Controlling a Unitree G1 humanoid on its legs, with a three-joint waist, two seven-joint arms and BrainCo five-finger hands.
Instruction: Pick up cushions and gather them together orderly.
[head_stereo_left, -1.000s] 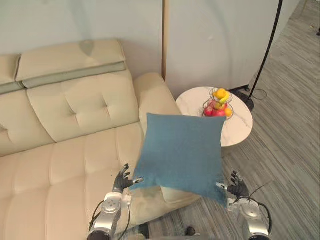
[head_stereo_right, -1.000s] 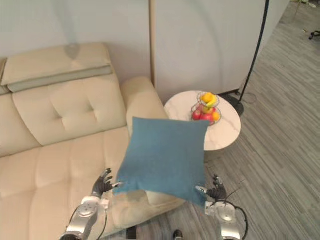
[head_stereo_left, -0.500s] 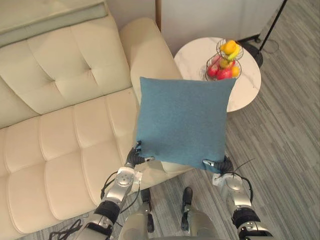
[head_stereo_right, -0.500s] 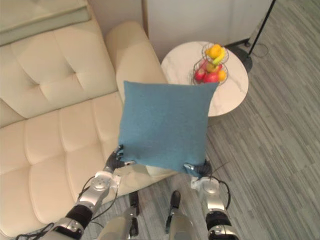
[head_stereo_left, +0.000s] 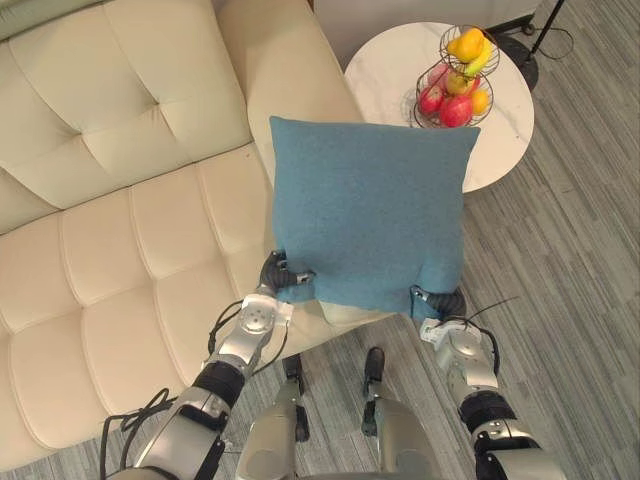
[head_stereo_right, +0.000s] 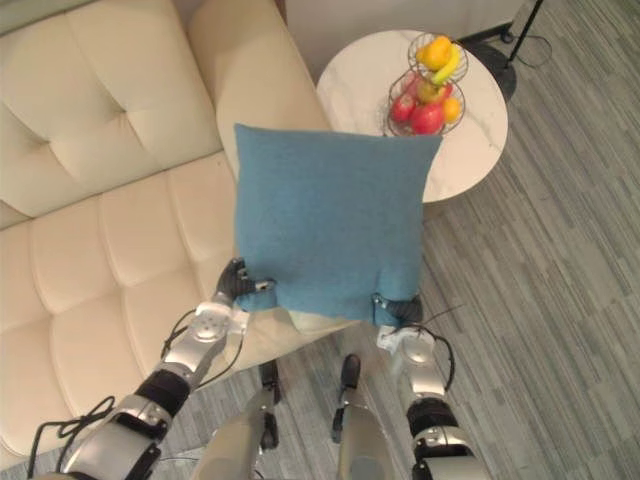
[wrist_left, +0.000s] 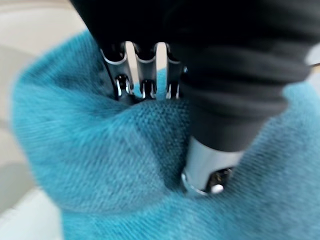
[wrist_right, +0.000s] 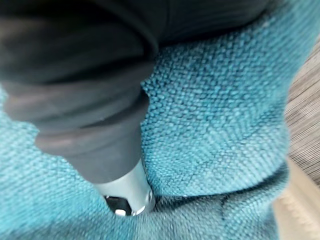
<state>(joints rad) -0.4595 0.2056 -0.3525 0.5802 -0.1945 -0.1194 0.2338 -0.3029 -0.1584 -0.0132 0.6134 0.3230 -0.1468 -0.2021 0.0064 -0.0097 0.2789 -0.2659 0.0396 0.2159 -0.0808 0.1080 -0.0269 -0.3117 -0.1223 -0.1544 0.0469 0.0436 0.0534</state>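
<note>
Two corner pinches, left hand (head_stereo_left: 283, 278) and right hand (head_stereo_left: 440, 303), hold the blue cushion (head_stereo_left: 368, 215) upright above the sofa (head_stereo_left: 120, 230) edge. We risk the cloth slipping free, or a swing toppling the nearby fruit basket (head_stereo_left: 457, 80).

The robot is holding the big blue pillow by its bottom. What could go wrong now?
The blue cushion is pinched only at its two bottom corners, by the left hand and the right hand, so it might flop over or slip out. Its top corner looks close to the fruit basket on the round table; a swing that way might knock it. It also hides part of the sofa from the head camera.
</note>
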